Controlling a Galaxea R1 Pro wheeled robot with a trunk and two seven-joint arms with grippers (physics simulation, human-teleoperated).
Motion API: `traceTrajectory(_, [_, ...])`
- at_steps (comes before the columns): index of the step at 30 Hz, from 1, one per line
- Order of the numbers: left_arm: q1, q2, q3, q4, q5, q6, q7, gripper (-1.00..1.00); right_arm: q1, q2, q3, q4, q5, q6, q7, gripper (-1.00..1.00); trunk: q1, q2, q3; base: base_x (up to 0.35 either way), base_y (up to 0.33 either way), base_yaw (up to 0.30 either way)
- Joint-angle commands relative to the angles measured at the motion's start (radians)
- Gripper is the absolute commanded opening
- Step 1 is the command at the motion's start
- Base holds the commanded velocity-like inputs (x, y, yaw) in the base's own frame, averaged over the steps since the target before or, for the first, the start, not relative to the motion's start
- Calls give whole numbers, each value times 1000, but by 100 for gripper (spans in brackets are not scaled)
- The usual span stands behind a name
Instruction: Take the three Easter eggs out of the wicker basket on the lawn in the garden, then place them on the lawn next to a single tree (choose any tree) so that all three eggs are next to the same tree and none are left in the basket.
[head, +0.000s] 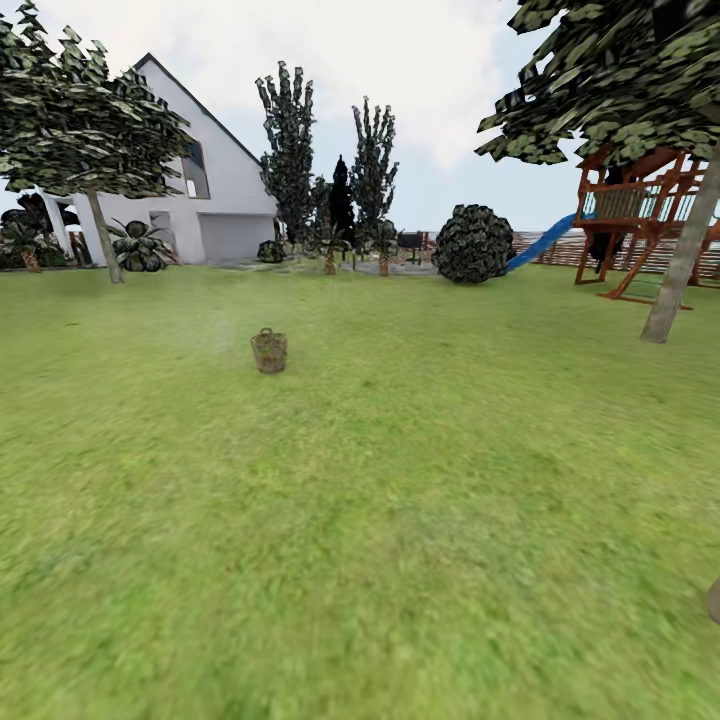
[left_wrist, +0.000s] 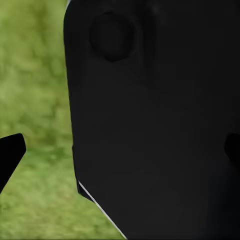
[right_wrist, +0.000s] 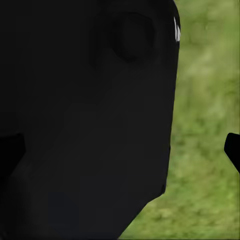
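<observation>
Nearest, in the left wrist view, a large black body panel of the robot (left_wrist: 155, 125) blocks most of the sight, with blurred green grass beside it. One black fingertip (left_wrist: 10, 155) of the left pincer (left_wrist: 120, 152) juts in at one edge and the other shows faintly at the opposite edge, so the pincer stands apart with nothing between its fingers. The right wrist view is much the same: a dark panel (right_wrist: 85, 125), grass beside it, and a black fingertip (right_wrist: 232, 150) of the right pincer (right_wrist: 120, 150) at each edge, spread apart and empty.

In the head view the wide mottled green lawn (head: 400, 520) stretches ahead. The small round tan-brown wicker basket (head: 269, 351) stands upright on the grass, left of centre and well away; its contents are too small to tell.

Farther right, the tall tree with a leaning grey-beige trunk (head: 683, 255) rises beside a wooden playset (head: 640, 215) with a blue slide (head: 540, 245). A round dark bush (head: 473, 243) sits near the slide's foot. At the back left stands a white house (head: 215, 180), with a leafy tree (head: 100, 235) before it and slim columnar trees (head: 290, 150) at centre.
</observation>
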Motion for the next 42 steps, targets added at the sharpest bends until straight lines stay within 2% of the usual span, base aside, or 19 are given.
traceTrajectory(1, [-6, 6, 5, -6, 6, -6, -2, 100, -2, 6, -6, 3, -3, -3, 2, 100, 0, 0, 0, 0, 0, 0])
traceTrajectory(4, [-9, 18, 5, -9, 5, -8, -2, 100, 0, 19, -3, 1, -2, -4, 2, 100, 0, 0, 0, 0, 0, 0])
traceTrajectory(14, [-9, 18, 5, -9, 5, -8, -2, 100, 0, 19, -3, 1, -2, -4, 2, 100, 0, 0, 0, 0, 0, 0])
traceTrajectory(20, [-7, 17, 13, -9, 1, -33, 1, 100, 1, 19, -3, -2, -3, -7, 2, 100, -23, 42, 18, 0, 0, 0])
traceTrajectory(37, [-6, 17, 15, -9, 5, -37, 2, 100, 1, 23, -3, 4, -3, -8, 2, 100, -88, 161, 72, 0, 0, 2])
traceTrajectory(42, [-7, 17, 16, -9, 6, -41, 3, 100, 1, 28, 1, -1, 1, -8, 2, 100, -107, 196, 87, 0, 0, 173])
